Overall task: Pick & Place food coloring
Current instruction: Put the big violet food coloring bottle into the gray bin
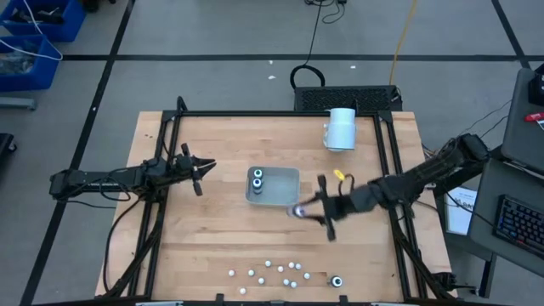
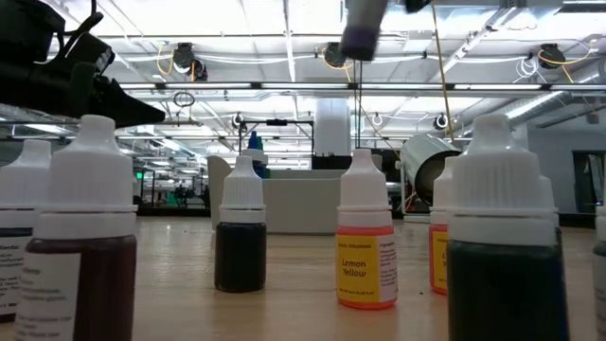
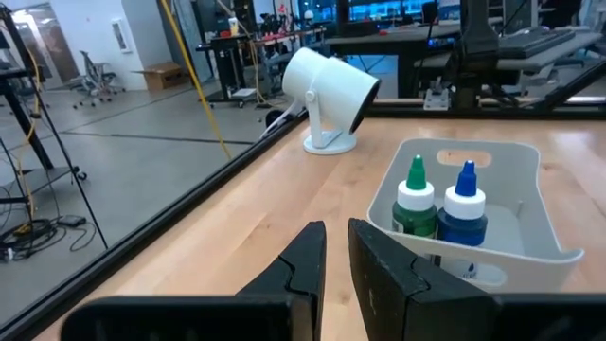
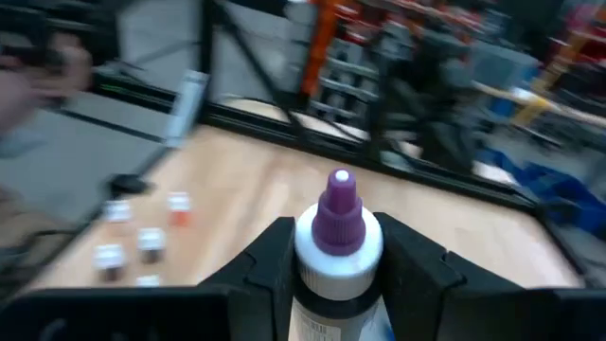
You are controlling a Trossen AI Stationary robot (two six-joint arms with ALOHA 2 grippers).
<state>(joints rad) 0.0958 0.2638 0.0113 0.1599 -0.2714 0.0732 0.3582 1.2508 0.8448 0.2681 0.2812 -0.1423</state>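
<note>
The food coloring shows as small dropper bottles. A green-tipped one [image 3: 414, 201] and a blue-tipped one [image 3: 464, 210] stand upright in the pale tray [image 1: 284, 189] at mid-table. Several more stand along the near edge [image 1: 272, 272], close up in the low view, among them a yellow one [image 2: 366, 248]. My right gripper [image 1: 308, 210] is shut on a purple-tipped bottle [image 4: 338, 248] beside the tray's near right corner. My left gripper [image 1: 200, 174] waits left of the tray, open by a narrow gap [image 3: 337, 260], holding nothing. My right gripper pinches the purple-tipped bottle between its two fingers, at the body just under the white cap [image 4: 336, 289]. The fingers reach in about level from the table's right. The bottle stands upright in the hold, lifted clear of the table and high in the low view [image 2: 364, 26].
A large white cylinder [image 1: 341, 127] lies on its stand at the far right of the table. A black frame rail [image 1: 272, 114] runs round the wooden top. Bare wood lies between the tray and the row of bottles at the near edge.
</note>
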